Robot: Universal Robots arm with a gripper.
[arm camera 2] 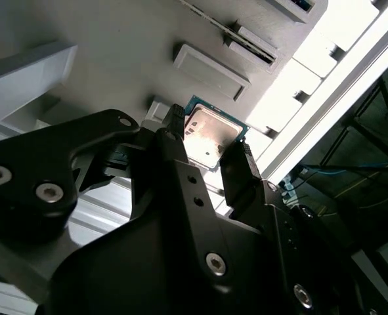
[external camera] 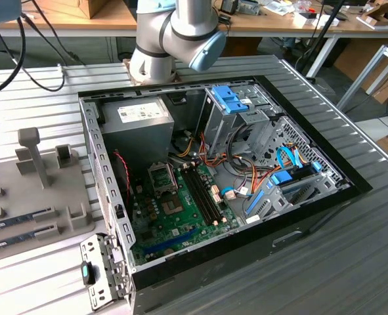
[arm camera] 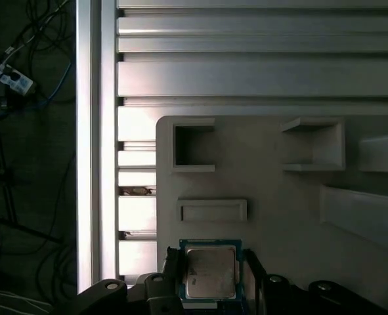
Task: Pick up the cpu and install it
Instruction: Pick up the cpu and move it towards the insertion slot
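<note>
The cpu [arm camera: 210,272], a small square chip with a green edge and a silver top, is seen in both wrist views just above a pale grey tray [arm camera: 279,216]. It is pinched by the black gripper [arm camera: 210,277], whose fingers [arm camera: 171,275] are pressed against two of its opposite edges. Shallow square and oblong pockets are moulded into the tray near the chip, and beyond the tray's edge a slatted metal table [arm camera: 246,72] and dark floor cables [arm camera: 23,164] can be made out. In the second wrist view the chip [arm camera 2: 213,131] is partly covered at one corner by a finger, and much of the tray [arm camera 2: 115,59] is blocked by the gripper [arm camera 2: 210,139] body. In the exterior view an open computer case [external camera: 259,226] is laid flat, with its green board [external camera: 174,216], a black socket [external camera: 162,177] and a grey power box [external camera: 138,121] exposed; the arm's base joints [external camera: 174,33] are seen behind it.
</note>
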